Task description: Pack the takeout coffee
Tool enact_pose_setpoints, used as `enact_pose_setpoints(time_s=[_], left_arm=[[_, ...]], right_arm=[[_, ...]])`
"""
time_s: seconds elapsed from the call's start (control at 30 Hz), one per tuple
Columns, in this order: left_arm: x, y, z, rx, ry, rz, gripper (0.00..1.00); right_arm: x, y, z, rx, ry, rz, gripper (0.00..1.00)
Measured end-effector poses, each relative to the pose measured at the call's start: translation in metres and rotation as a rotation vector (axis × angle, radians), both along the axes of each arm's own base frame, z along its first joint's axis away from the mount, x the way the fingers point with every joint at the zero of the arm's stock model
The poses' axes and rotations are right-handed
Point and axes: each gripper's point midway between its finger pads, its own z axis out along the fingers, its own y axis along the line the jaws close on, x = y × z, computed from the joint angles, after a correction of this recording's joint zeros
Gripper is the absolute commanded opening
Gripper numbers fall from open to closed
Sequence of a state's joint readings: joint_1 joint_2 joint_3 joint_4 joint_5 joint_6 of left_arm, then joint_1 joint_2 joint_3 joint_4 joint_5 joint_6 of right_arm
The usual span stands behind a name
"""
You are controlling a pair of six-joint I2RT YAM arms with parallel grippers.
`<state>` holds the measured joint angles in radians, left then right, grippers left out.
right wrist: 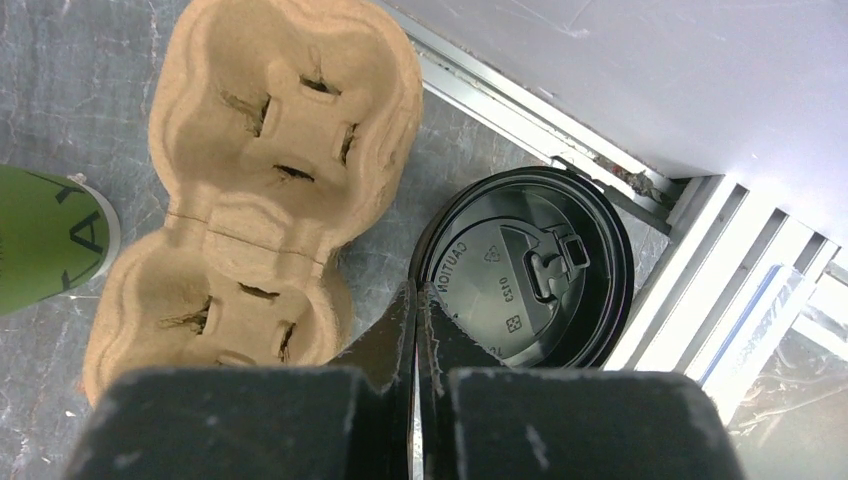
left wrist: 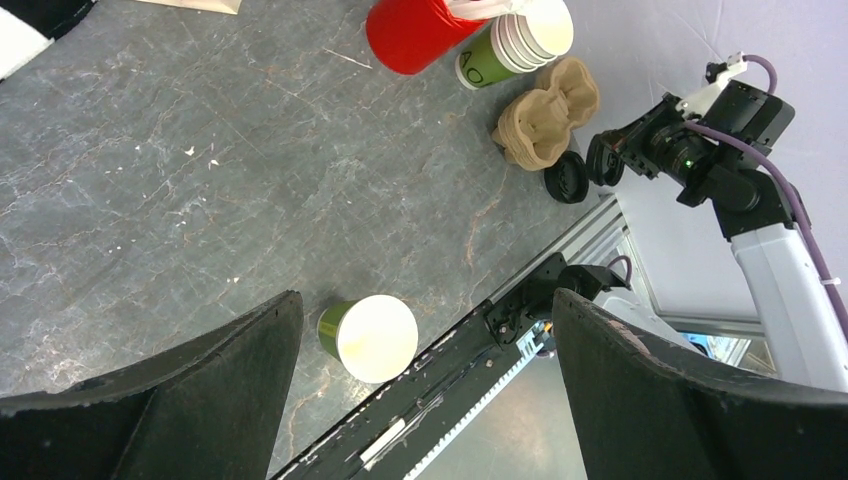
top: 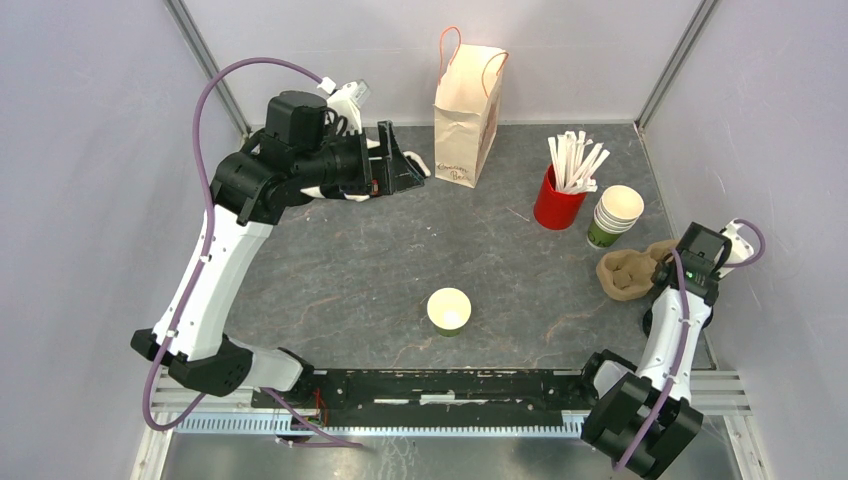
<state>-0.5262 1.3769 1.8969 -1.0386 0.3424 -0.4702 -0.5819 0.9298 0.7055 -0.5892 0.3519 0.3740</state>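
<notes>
No lidded green cup shows in any view. One lidless green cup [top: 449, 310] with a cream inside stands in the middle of the table; it also shows in the left wrist view [left wrist: 368, 338]. A stack of black lids [right wrist: 525, 270] lies at the right edge beside a brown pulp cup carrier [right wrist: 260, 190]. My right gripper [right wrist: 415, 292] is shut on a black lid's rim, its tips between carrier and lids; in the top view it is at the far right [top: 668, 283]. My left gripper [top: 400, 158] is open and empty, high at the back left [left wrist: 425, 300].
A paper bag [top: 467, 100] with orange handles stands at the back. A red cup of white sticks [top: 558, 200] and stacked lidless cups [top: 615, 215] stand at the back right, just behind the carrier [top: 630, 270]. A metal rail runs along the table's right edge [right wrist: 700, 300].
</notes>
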Motion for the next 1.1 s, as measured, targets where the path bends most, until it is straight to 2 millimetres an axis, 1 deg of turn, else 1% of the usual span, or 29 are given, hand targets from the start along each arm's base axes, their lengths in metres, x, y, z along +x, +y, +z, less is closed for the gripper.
enact_pose_setpoints(time_s=[0.07, 0.17, 0.27, 0.37, 0.5, 0.73, 0.83, 1.1], left_arm=[[-0.001, -0.001, 0.001, 0.000, -0.003, -0.004, 1.00], [-0.003, -0.001, 0.002, -0.002, -0.008, -0.007, 1.00], [-0.006, 0.000, 0.003, -0.003, -0.012, -0.011, 1.00], [-0.007, -0.001, 0.003, -0.003, -0.012, -0.014, 1.00], [-0.007, -0.001, 0.003, -0.003, -0.012, -0.016, 1.00], [-0.007, -0.001, 0.003, -0.003, -0.012, -0.016, 1.00], [-0.007, -0.001, 0.003, -0.003, -0.012, -0.016, 1.00], [-0.007, -0.001, 0.003, -0.004, -0.011, -0.016, 1.00]], right_arm=[[-0.002, 0.002, -0.005, 0.004, 0.006, 0.002, 0.00], [-0.011, 0.008, -0.022, 0.024, 0.038, 0.005, 0.01], [-0.019, 0.014, -0.040, 0.050, 0.079, 0.015, 0.08], [-0.021, 0.017, -0.048, 0.061, 0.093, 0.032, 0.15], [-0.017, 0.017, -0.049, 0.058, 0.083, 0.053, 0.23], [-0.012, 0.016, -0.048, 0.049, 0.066, 0.071, 0.29], [-0.011, 0.017, -0.049, 0.051, 0.063, 0.078, 0.30], [-0.016, 0.022, -0.062, 0.073, 0.083, 0.088, 0.29]])
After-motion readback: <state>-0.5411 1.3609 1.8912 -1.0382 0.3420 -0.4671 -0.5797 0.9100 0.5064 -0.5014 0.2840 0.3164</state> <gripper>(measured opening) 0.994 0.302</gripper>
